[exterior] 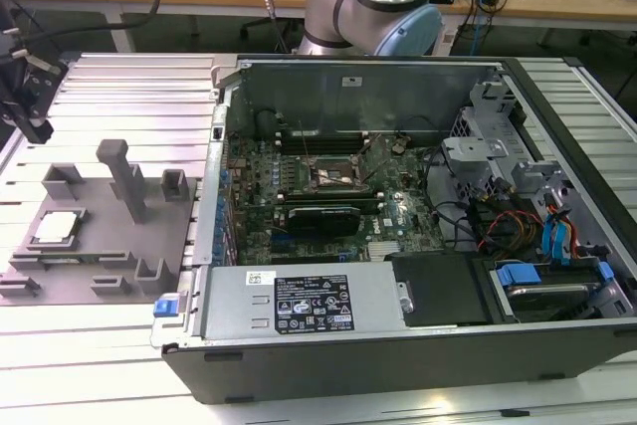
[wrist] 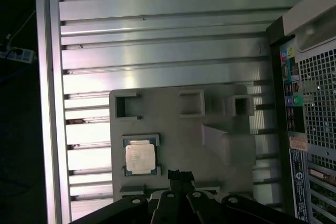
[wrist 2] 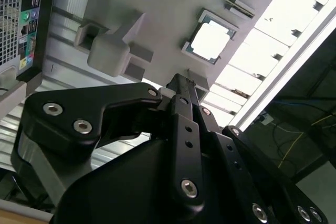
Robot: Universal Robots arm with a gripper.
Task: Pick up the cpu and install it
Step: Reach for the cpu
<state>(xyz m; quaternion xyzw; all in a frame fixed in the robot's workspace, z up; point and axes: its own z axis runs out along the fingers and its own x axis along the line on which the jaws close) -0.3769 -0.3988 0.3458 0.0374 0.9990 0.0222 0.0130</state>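
**CPU in tray, gripper empty nearby**

We see the cpu [exterior: 57, 229] lying flat, metal top up, in a square recess of the grey tray [exterior: 100, 271]. In the exterior view that recess is at the tray's left end. The tray sits on the slatted alu counter [exterior: 129, 82], just beside the open PC case [exterior: 418, 345], which is on the exterior view's right.

The cpu is also in both wrist views [wrist 2: 211, 42] [wrist: 140, 155], seated square in its pocket w/ nothing touching it. Upright posts [exterior: 124, 176] stand elsewhere on the tray, apart from the chip.

The gripper [wrist: 180, 174] has its fingers pressed together w/ nothing between them (same look in the second wrist view [wrist 2: 179, 81]). It's over the tray near the cpu but off to one side, not in contact. It's well clear above the tray.

Inside the case, the socket frame [exterior: 336, 174] sits mid-board on the motherboard [exterior: 299, 231]. We can't tell if it's latched. The arm base [exterior: 373, 2] stands behind the case. So the cpu isn't picked up or installed yet.
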